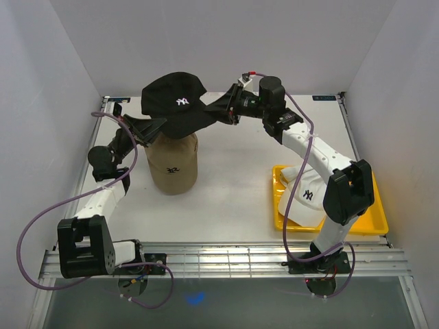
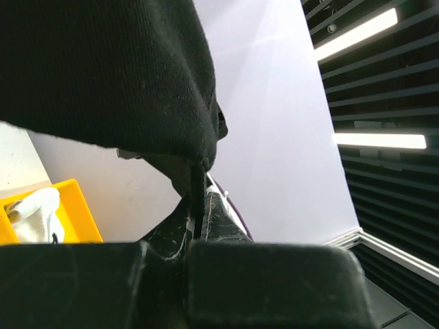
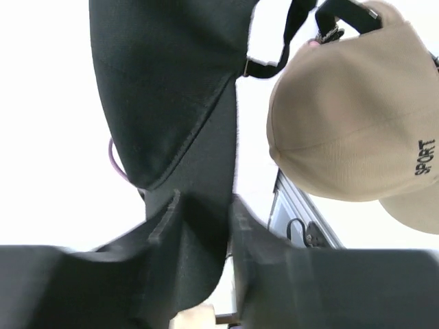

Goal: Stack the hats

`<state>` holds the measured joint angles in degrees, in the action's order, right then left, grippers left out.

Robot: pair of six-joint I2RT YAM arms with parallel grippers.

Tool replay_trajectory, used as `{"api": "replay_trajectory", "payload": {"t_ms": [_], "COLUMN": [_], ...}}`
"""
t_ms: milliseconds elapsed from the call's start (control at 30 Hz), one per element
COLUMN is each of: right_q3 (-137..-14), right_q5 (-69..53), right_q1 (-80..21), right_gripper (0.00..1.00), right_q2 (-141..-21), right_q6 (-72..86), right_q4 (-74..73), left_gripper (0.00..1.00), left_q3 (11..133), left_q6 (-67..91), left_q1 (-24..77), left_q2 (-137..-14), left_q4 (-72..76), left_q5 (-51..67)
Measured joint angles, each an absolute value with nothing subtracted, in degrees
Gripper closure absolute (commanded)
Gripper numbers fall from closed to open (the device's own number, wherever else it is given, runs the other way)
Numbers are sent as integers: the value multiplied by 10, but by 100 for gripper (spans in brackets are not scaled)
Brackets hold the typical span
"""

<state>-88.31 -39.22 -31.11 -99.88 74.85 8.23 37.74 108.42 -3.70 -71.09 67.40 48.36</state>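
Observation:
The black cap [image 1: 175, 99] with a white logo hangs in the air just above the tan cap [image 1: 173, 164], which sits upright on the table. My left gripper [image 1: 151, 127] is shut on the black cap's left edge; in the left wrist view the fabric [image 2: 103, 68] is pinched between its fingers [image 2: 206, 216]. My right gripper [image 1: 221, 110] is shut on its brim [image 3: 199, 178]. The tan cap [image 3: 343, 123] shows beside it in the right wrist view. The white cap [image 1: 305, 195] lies in the yellow tray [image 1: 374, 223]. The pink cap is not in view.
The yellow tray stands at the front right, under my right arm's elbow; it also shows in the left wrist view [image 2: 72, 209] with the white cap [image 2: 34, 216]. White walls close in the table on three sides. A slatted rail [image 1: 226, 259] runs along the near edge.

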Motion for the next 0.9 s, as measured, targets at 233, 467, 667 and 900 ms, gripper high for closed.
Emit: {"api": "replay_trajectory", "payload": {"t_ms": [233,467,667,900], "right_q3": [-891,-883,-882,-871], "right_q5": [-366,-344,-301,-266], "right_q1": [-310,-323,-350,-365], "right_gripper": [92,92,92,92], "right_q2": [-999,-1006,-1014,-1031], "right_q6": [749,758,761,761], "right_q4": [92,137,169,184], "left_gripper": [96,72,83,100], "left_q3": [372,378,419,441], "left_q6": [1089,1063,1029,1007], "left_q1": [-61,-69,-87,-108], "left_q2": [-715,-715,-714,-717], "left_q4": [654,592,505,446], "left_q5": [510,523,544,565]}}
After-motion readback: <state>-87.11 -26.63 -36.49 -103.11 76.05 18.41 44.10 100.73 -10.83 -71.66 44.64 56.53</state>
